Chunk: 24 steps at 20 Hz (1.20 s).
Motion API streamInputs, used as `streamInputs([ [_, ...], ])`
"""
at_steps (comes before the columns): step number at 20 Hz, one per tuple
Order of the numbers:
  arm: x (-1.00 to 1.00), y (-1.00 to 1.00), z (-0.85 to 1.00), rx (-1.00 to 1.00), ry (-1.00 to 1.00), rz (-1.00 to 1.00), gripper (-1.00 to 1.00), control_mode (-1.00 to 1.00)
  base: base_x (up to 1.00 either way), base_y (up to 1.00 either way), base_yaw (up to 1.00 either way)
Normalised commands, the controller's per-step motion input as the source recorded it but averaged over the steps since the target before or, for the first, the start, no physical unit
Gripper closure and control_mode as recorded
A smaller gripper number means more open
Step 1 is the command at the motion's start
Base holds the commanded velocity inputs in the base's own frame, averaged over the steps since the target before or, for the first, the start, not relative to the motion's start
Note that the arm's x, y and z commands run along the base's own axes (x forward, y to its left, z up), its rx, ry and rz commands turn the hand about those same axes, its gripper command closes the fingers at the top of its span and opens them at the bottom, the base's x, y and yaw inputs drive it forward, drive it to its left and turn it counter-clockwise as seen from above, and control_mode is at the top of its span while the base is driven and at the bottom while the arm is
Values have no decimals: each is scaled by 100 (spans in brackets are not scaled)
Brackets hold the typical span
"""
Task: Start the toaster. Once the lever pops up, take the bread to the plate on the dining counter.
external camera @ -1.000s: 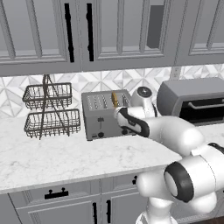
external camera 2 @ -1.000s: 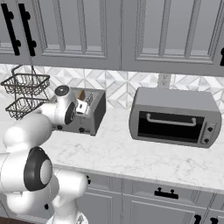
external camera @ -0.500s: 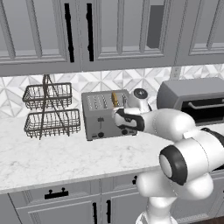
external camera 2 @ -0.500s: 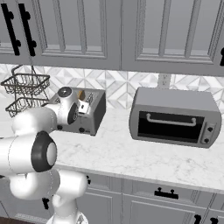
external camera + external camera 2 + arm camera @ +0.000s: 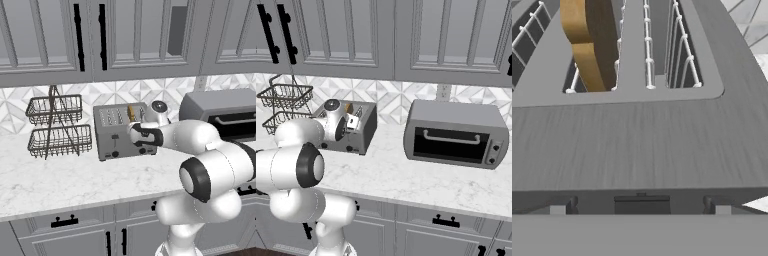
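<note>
Home kitchen: grey cabinets (image 5: 125, 35), marble counter (image 5: 65, 185), toaster (image 5: 117, 131), toaster oven (image 5: 456, 132), wire basket rack (image 5: 56, 125).

The boxy grey toaster (image 5: 121, 132) stands on the marble counter against the far wall, with the golden-tan bread (image 5: 587, 42) upright in a right-hand slot.

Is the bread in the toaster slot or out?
In: the bread stands upright inside a slot of the toaster, its top edge showing.

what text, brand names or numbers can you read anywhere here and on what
None: no readable text in any view.
The boxy grey metal toaster has plain black knobs, unmarked.
The grey toaster oven has small knobs with no legible markings.
The grey upper cabinets carry no labels.
</note>
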Motion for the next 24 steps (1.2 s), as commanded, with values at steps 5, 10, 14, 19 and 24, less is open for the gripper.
streamInputs([
  [5, 0, 0, -12, 0, -1, 0, -100, -100, 0, 0, 0],
  [10, -14, -11, -18, 0, -6, 0, -100, -100, 0, 0, 0],
  [14, 3, 0, 0, 0, 0, 0, -100, -100, 0, 0, 0],
  [19, 22, 5, 0, 0, 1, -2, -100, -100, 0, 0, 0],
  [24, 4, 4, 0, 0, 0, -1, -100, -100, 0, 0, 0],
])
